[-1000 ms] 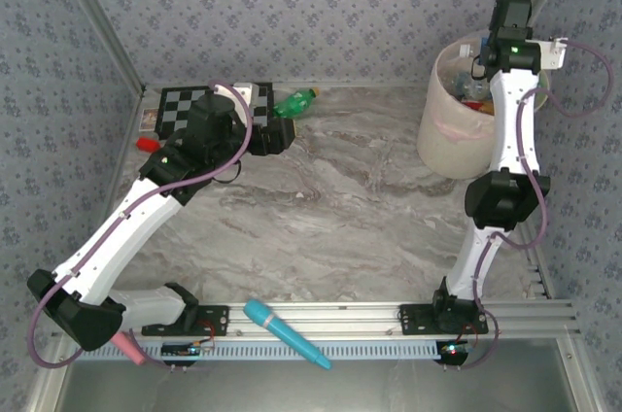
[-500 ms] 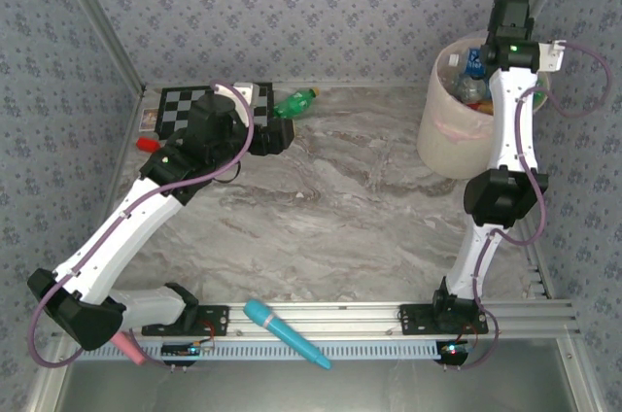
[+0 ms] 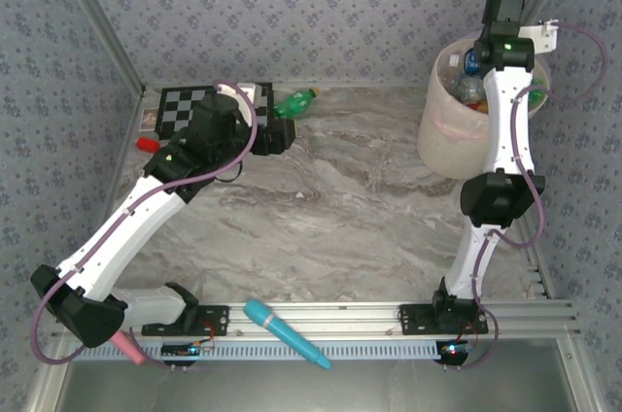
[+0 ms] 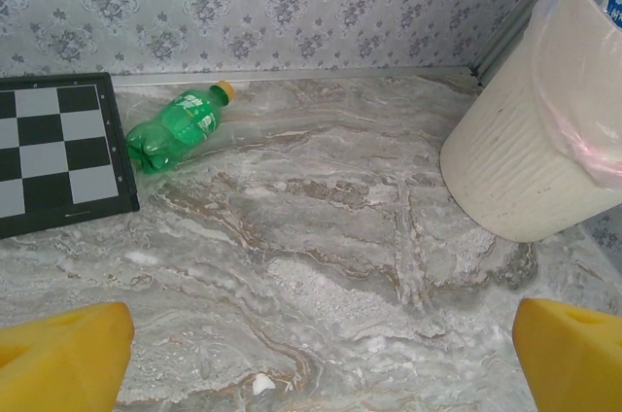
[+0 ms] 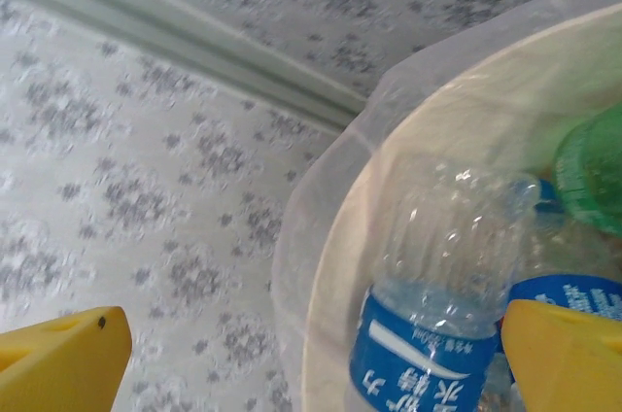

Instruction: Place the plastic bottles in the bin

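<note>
My right gripper (image 5: 311,363) hung over the bin (image 5: 457,111), fingers spread wide and holding nothing. A blue-label bottle (image 5: 437,295) lay inside it among others. My left gripper (image 4: 316,363) was wide apart too and empty, high over the table (image 4: 321,237). One green bottle (image 4: 175,127) lay on its side just beside the checkerboard (image 4: 49,150), well apart from the bin.

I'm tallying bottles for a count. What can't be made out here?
Bin contents, top view: right arm covers part of the opening; count unclear.
Blue-labelled bottle, right wrist view: base cut by the bottom edge.
Pink object, top view: mostly under the left arm.
</note>
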Robot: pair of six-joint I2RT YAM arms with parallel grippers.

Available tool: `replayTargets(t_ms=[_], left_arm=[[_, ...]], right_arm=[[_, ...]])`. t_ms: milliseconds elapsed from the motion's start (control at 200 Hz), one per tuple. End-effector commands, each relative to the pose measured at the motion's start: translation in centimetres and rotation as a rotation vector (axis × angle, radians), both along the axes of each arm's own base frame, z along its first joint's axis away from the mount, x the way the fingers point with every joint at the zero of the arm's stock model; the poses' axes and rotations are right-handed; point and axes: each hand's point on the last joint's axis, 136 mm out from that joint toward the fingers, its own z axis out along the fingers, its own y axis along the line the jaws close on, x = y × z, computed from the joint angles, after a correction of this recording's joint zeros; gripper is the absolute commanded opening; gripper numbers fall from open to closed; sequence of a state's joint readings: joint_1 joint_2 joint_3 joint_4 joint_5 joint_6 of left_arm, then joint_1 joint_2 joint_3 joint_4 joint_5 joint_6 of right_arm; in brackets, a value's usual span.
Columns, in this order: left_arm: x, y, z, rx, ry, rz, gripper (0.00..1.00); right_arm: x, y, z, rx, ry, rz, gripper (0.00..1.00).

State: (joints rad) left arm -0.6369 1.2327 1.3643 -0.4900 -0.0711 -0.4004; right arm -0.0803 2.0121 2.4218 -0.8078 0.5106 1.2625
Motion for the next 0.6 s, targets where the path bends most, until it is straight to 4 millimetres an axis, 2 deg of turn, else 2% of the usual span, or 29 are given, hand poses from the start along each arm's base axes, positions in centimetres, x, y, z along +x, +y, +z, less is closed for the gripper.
replayTargets(t_ms=[0,160,305,355,595], left_arm=[[0.4,0.2,0.6,0.003,-0.022,0.016,1.0],[1.0,0.4,-0.4,0.005,0.019,0.029,1.0],[2.6,1.2,-2.1,-0.021,0.079,0.063,1.0],[3.2,1.4,-2.9,-0.009,0.093,0.07,1.0],[7.3,2.2,-6.9,0.089,0.133,0.113,1.0]], right_arm=[[-0.8,2.7,3.7,-0.083,-0.032,0.159,1.0],[-1.2,7.0,3.3,-0.163,0.015,0.351,1.0],[-1.8,10.8,0.8,-0.155,0.077,0.535,1.0],[-2.3,12.0,0.4,-0.189,0.096,0.577,1.0],[-4.7,18.1,0.6,-0.384,0.094,0.781,1.0]])
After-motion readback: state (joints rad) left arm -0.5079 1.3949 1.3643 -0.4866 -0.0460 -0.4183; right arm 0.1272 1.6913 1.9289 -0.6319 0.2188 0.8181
